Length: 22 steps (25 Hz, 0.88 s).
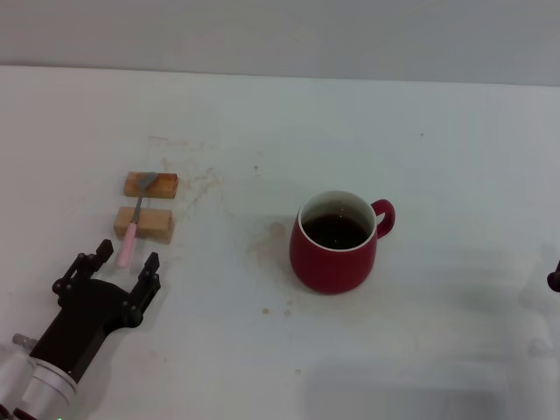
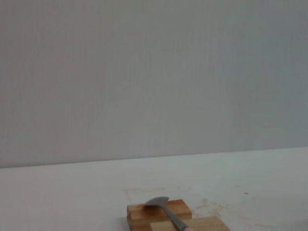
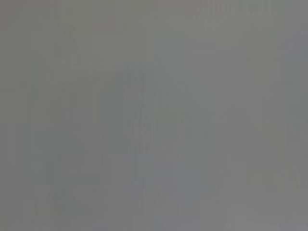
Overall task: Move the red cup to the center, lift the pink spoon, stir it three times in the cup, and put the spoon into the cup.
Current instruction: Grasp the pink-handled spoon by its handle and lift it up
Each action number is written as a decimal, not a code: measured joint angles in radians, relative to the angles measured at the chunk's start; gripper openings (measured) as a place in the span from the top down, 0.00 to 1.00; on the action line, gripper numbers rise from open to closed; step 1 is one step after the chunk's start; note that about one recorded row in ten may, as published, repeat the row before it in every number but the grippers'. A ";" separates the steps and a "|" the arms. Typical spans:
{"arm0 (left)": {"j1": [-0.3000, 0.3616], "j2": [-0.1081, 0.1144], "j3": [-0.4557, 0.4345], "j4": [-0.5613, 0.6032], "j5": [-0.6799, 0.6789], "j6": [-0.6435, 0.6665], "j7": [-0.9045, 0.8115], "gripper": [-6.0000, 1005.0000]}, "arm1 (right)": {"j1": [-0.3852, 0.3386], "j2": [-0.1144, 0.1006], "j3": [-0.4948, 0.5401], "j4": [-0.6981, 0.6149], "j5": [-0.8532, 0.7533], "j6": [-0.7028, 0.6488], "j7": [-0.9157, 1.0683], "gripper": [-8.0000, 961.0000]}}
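From my head view, my left gripper (image 1: 128, 258) hangs spread just short of the pink spoon (image 1: 135, 221), which lies across 2 wooden blocks (image 1: 145, 207); the red cup (image 1: 336, 241) stands well to the right on the stained white table (image 1: 437, 157), and my right gripper (image 1: 554, 279) barely shows at the edge, its state hidden. My left wrist view shows the spoon's grey bowl (image 2: 159, 202), shaft and the tip of its pink handle over both blocks before a plain grey wall (image 2: 154, 77). My right wrist view is blank grey.

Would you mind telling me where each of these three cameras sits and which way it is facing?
Head view: on the robot's head, looking forward and down at the white table, red cup and pink spoon lying across two wooden blocks; the open left gripper shows.
Left wrist view: low over the table, facing the spoon, blocks and wall; no fingers show.
Right wrist view: plain grey only.
Head and left wrist views share spoon and blocks.
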 joint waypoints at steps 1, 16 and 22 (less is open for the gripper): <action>0.000 0.000 0.001 0.000 0.000 0.001 0.000 0.22 | 0.000 0.000 0.000 0.000 -0.001 0.000 0.000 0.99; -0.011 0.000 -0.005 0.000 0.000 -0.003 0.001 0.39 | 0.000 0.000 0.000 0.000 -0.001 -0.001 0.000 0.99; -0.018 0.000 -0.007 0.000 -0.001 -0.018 0.001 0.40 | 0.000 0.000 0.000 0.000 -0.001 -0.001 0.000 0.99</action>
